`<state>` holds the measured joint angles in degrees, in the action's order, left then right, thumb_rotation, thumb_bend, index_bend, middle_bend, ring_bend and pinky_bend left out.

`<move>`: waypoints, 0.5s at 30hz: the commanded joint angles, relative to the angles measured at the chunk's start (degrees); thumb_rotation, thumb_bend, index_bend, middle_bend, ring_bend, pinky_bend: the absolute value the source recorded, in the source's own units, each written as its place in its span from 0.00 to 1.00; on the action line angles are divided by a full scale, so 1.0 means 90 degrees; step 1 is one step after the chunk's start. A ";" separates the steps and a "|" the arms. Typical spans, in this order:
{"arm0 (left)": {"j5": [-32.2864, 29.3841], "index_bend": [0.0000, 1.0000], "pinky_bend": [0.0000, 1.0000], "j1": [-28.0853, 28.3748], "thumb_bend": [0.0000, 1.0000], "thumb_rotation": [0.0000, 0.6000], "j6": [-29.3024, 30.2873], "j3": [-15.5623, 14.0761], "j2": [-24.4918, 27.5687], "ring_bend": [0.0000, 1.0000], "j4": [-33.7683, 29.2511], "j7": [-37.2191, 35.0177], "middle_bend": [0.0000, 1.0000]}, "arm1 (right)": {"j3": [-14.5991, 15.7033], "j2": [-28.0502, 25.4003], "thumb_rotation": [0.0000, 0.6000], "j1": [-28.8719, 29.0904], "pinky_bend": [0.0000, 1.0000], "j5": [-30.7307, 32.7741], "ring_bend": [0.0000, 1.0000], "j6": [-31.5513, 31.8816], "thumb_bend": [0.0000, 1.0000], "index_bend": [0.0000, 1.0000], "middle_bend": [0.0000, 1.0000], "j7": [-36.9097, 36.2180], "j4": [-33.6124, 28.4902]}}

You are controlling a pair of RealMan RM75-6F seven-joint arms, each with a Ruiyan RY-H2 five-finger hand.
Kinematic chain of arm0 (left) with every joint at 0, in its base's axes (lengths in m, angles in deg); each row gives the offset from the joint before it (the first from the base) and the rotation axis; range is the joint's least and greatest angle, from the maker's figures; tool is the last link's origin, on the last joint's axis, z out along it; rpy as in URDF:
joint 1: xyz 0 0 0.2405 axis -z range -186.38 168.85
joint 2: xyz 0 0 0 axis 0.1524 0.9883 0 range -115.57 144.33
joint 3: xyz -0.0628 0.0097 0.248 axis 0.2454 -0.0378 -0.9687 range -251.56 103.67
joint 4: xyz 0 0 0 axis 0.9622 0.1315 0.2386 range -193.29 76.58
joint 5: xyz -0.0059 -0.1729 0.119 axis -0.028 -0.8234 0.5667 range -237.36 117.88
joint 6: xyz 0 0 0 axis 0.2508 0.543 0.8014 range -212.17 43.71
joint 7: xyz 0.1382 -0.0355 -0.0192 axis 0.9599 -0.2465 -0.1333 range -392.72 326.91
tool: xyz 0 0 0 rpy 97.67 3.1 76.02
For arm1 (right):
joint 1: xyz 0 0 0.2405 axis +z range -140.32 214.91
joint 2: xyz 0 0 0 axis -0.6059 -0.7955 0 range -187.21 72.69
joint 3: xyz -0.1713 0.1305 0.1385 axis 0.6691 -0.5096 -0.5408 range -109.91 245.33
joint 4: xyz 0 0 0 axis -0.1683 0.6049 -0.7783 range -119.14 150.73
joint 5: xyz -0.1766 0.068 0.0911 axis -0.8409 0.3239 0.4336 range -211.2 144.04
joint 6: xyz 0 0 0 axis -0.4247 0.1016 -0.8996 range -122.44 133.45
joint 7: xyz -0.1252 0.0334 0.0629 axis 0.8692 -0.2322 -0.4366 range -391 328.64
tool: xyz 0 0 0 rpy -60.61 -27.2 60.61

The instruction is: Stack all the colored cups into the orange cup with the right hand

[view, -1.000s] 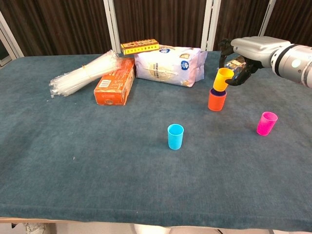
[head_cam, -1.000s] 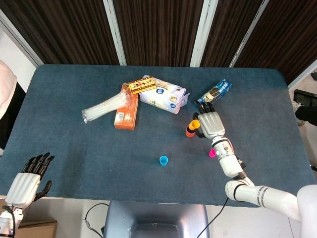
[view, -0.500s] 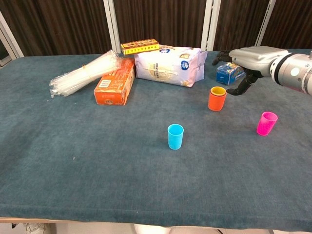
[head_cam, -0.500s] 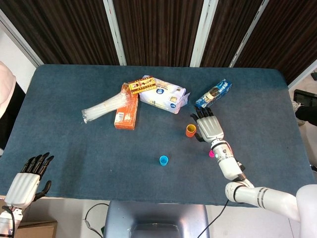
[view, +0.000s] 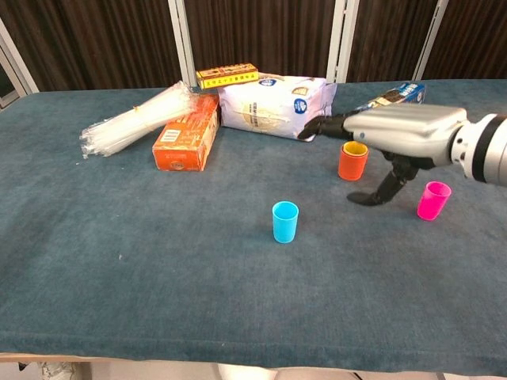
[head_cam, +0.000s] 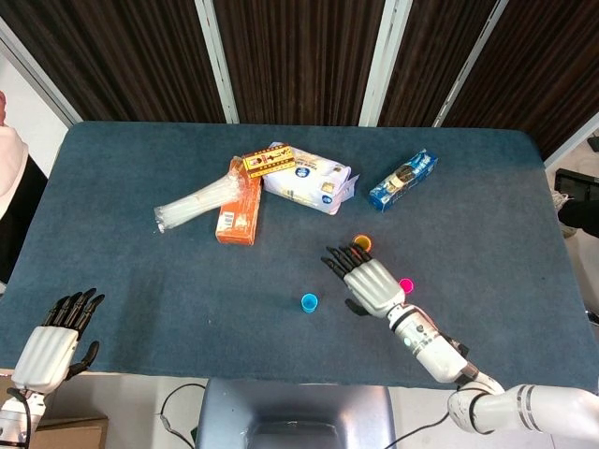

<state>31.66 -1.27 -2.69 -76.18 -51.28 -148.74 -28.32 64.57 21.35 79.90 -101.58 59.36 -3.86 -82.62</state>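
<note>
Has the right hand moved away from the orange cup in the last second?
Yes. The right hand has swung from just beside the orange cup toward the robot and leftward, now open between that cup and the blue cup.

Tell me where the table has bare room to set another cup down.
Bare cloth runs along the near edge in front of the blue cup, and left of it below the orange box. The far middle is crowded: straws, white bag. The right hand hovers by the orange cup and pink cup.

Orange cup (view: 352, 161) upright (yellow nested inside); blue cup (view: 285, 221), pink cup (view: 433, 200) upright, apart.
</note>
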 commanded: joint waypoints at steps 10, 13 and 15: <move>0.0019 0.00 0.11 -0.0029 0.45 1.00 0.0076 -0.0001 0.0084 0.06 0.0009 -0.0165 0.03 | -0.0180 0.1099 1.00 0.0466 0.00 0.0645 0.00 -0.0529 0.46 0.30 0.00 0.0431 0.0836; 0.0035 0.00 0.11 -0.0042 0.45 1.00 0.0116 0.0001 0.0105 0.06 0.0011 -0.0208 0.03 | -0.0183 0.1217 1.00 0.0520 0.00 0.0726 0.00 -0.0565 0.46 0.36 0.00 0.0468 0.0970; 0.0046 0.00 0.11 -0.0048 0.45 1.00 0.0131 -0.0001 0.0112 0.06 0.0011 -0.0222 0.03 | -0.0189 0.1268 1.00 0.0536 0.00 0.0746 0.00 -0.0562 0.46 0.40 0.00 0.0461 0.1018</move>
<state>32.08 -1.70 -1.50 -76.19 -50.28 -148.64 -30.32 62.91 32.66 84.62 -94.95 54.34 0.27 -73.55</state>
